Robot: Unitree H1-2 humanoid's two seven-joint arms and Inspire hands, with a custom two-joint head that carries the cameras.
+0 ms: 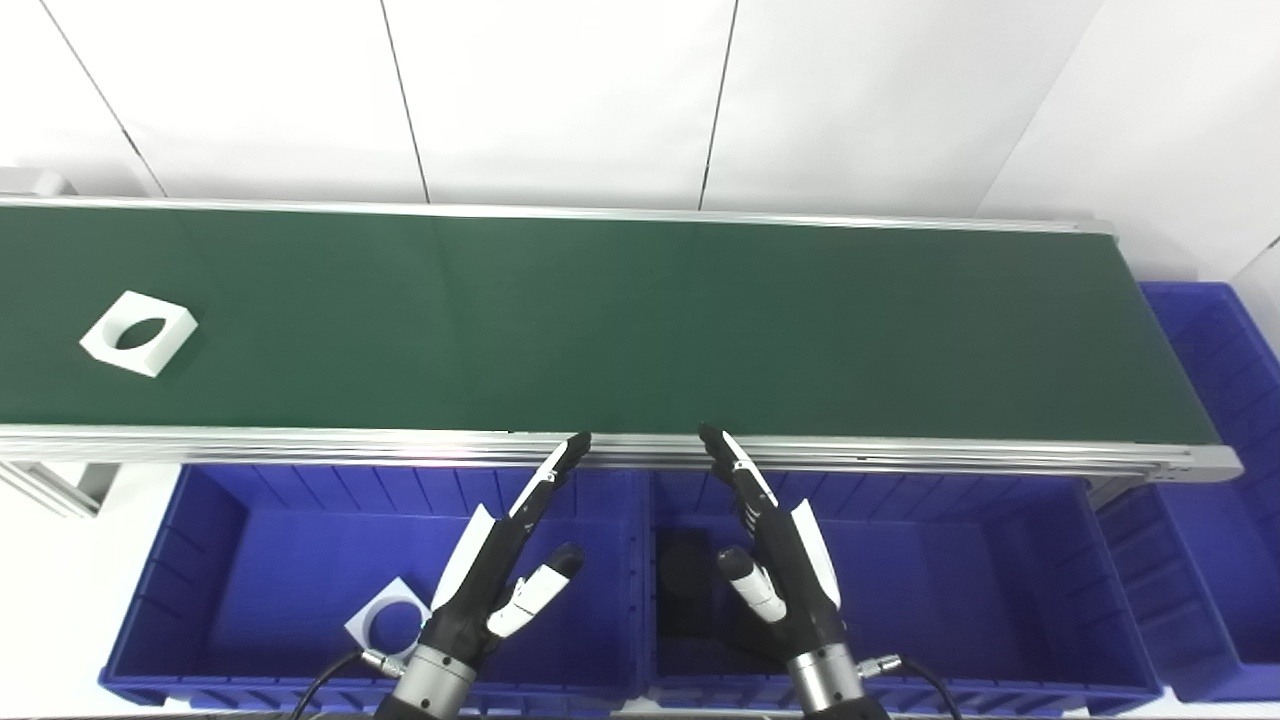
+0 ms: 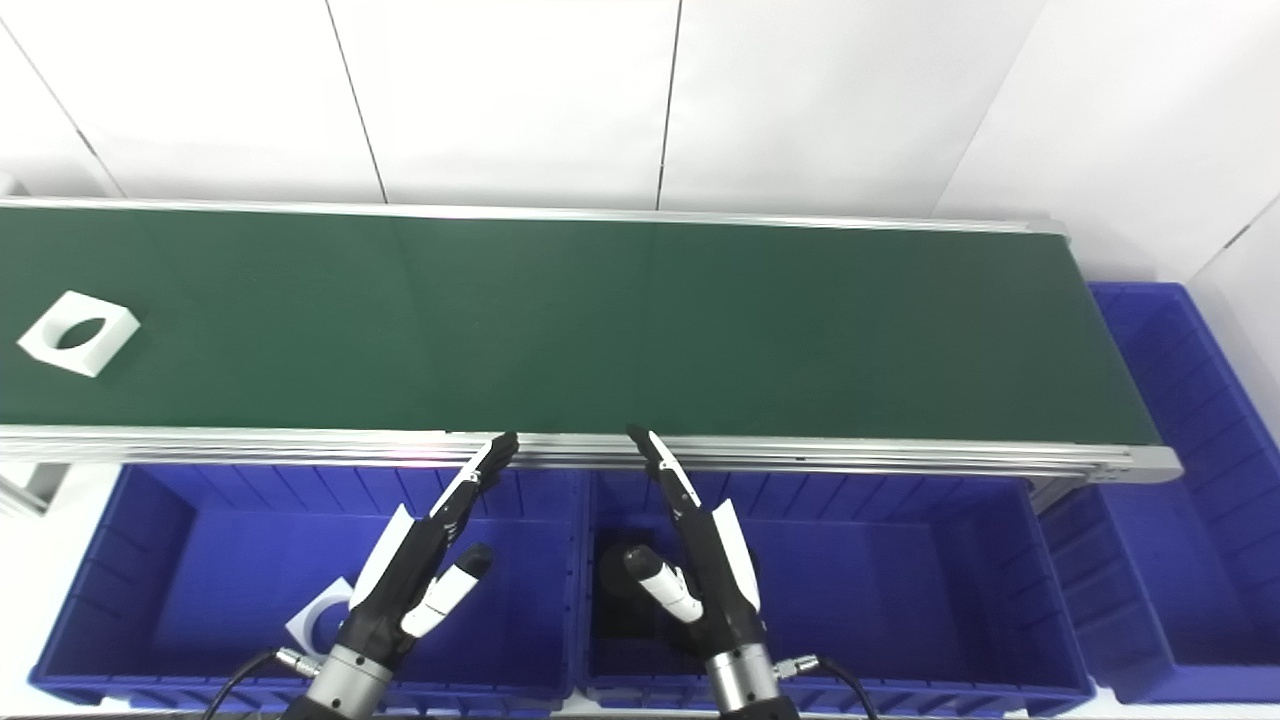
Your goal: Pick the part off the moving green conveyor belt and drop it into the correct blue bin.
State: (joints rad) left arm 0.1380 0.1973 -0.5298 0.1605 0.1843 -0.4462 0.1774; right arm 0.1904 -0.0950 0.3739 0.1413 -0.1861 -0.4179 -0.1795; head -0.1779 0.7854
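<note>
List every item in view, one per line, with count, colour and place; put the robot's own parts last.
conveyor belt: one, dark green with silver rails, running left to right across the middle.
white part: one, white square block with a round hole, on the belt at its far left.
left bin: one, blue, below the belt's near rail.
white part in bin: one, white with a hole, in the left bin, partly hidden by the left hand.
middle bin: one, blue, right of the left bin.
dark object: one, black, in the middle bin; shape unclear.
right bin: one, blue, past the belt's right end.
wall panels: white, behind the belt.
left hand: one, black and white, open, above the left bin.
right hand: one, black and white, open, above the middle bin.
</note>
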